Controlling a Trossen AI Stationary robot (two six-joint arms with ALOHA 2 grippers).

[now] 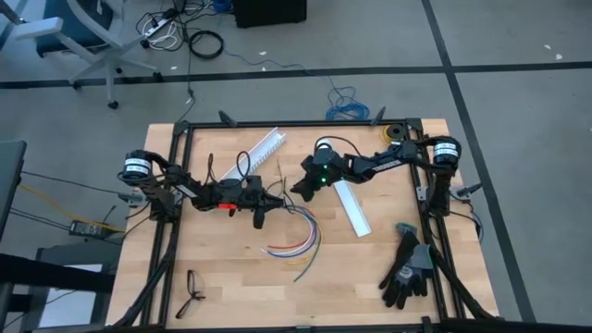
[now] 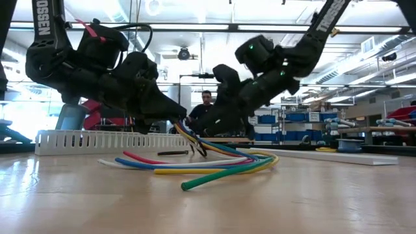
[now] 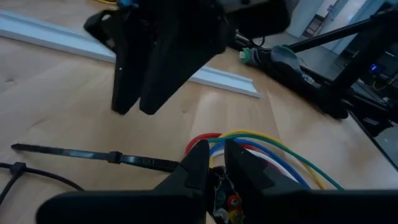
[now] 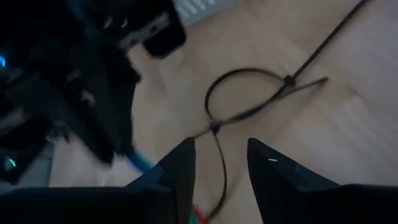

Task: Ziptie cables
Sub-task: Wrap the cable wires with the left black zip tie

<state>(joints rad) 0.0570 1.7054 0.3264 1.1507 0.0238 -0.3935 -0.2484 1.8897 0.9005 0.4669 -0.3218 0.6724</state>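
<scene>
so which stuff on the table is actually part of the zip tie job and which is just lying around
In the job:
- cables, held in the left gripper
- looped black zip tie
- straight zip tie
- right gripper, open over the loop

Lying about:
- white slotted channels
- black gloves
- glasses

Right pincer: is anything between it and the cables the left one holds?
Nothing visible blocks it. The right pincer is open just above the looped zip tie, beside the left pincer, which is shut on the cables.
</scene>
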